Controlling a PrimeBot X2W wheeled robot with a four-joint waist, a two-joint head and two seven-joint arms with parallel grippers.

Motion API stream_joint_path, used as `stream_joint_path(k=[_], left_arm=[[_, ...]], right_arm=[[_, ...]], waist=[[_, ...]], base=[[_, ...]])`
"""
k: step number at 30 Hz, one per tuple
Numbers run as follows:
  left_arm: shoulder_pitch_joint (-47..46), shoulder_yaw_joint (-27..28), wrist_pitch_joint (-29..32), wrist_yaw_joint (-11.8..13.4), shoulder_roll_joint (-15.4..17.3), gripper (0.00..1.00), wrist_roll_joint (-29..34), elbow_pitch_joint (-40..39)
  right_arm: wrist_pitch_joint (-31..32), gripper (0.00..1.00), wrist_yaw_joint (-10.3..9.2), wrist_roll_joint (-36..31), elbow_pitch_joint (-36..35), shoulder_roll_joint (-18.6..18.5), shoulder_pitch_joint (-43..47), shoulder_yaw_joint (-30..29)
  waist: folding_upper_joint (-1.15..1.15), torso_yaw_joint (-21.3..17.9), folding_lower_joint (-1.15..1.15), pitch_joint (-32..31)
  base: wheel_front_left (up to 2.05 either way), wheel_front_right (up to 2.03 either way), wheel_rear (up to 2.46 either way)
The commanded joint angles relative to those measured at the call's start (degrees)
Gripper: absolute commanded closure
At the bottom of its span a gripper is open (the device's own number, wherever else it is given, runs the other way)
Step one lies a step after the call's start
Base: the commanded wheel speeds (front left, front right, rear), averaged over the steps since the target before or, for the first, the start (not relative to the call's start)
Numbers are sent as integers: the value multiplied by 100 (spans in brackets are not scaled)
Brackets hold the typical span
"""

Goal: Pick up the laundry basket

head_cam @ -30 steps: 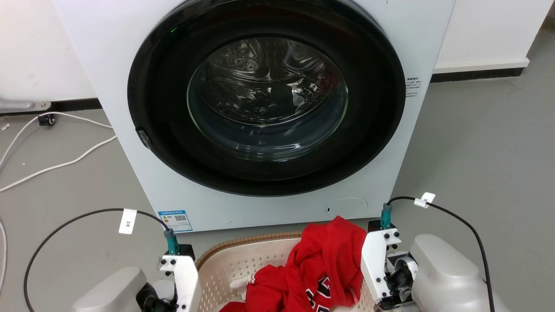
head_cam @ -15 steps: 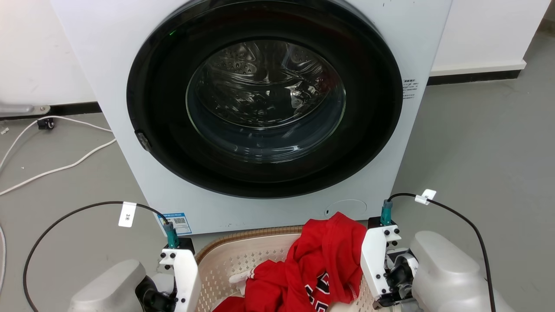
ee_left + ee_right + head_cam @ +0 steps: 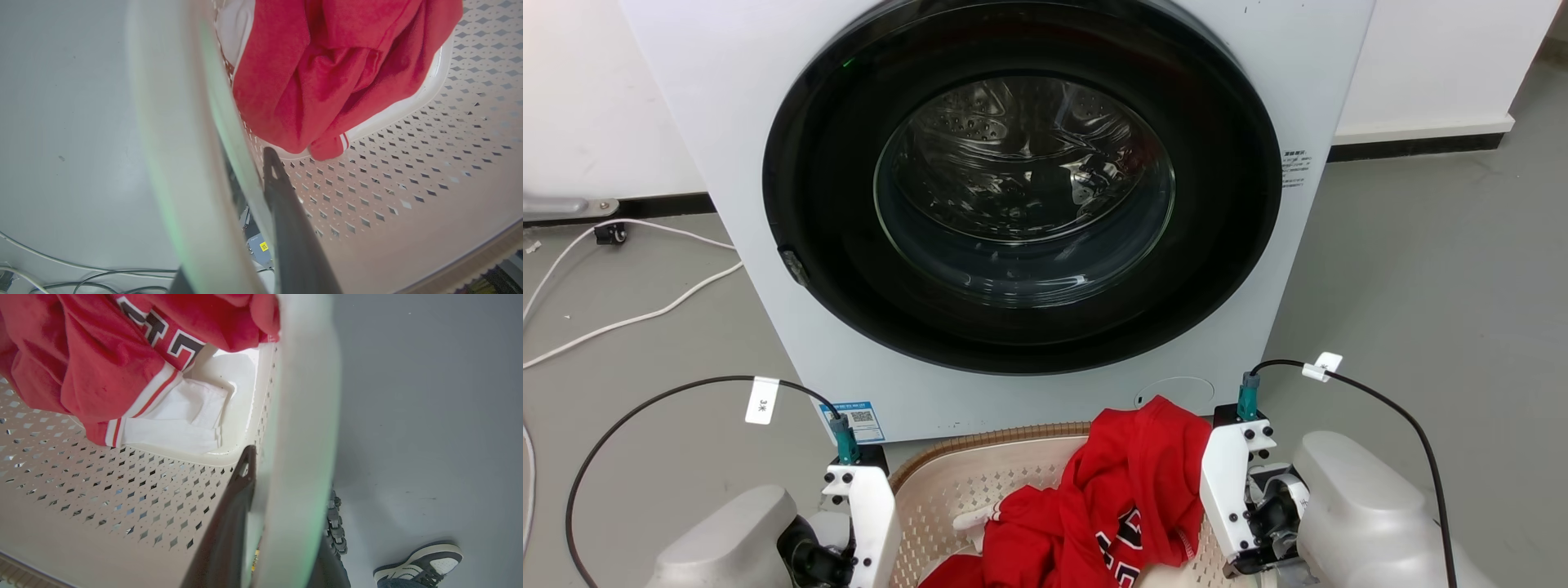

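The grey floor (image 3: 1421, 269) carries a white washing machine (image 3: 1021, 212). White cables (image 3: 645, 311) trail left of it, and a person's sneaker (image 3: 416, 561) stands to the right of the laundry basket.

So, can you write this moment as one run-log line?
left gripper: shut on laundry basket wall | right gripper: shut on opposite wall | inside: red garment | ahead: washing machine, door closed
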Motion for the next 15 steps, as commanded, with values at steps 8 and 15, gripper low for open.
stream_joint_path(k=[8, 15], left_arm=[[-49, -58, 69, 8, 139, 100, -22, 122], [-64, -81, 57, 8, 120, 100, -37, 121]], right_arm=[[-121, 100, 0, 99, 68, -134, -180, 9], [-140, 100, -1, 126, 148, -137, -237, 74]], waist=[[0, 30, 0, 13], [0, 66, 0, 10]], base=[[0, 0, 0], [0, 0, 0]])
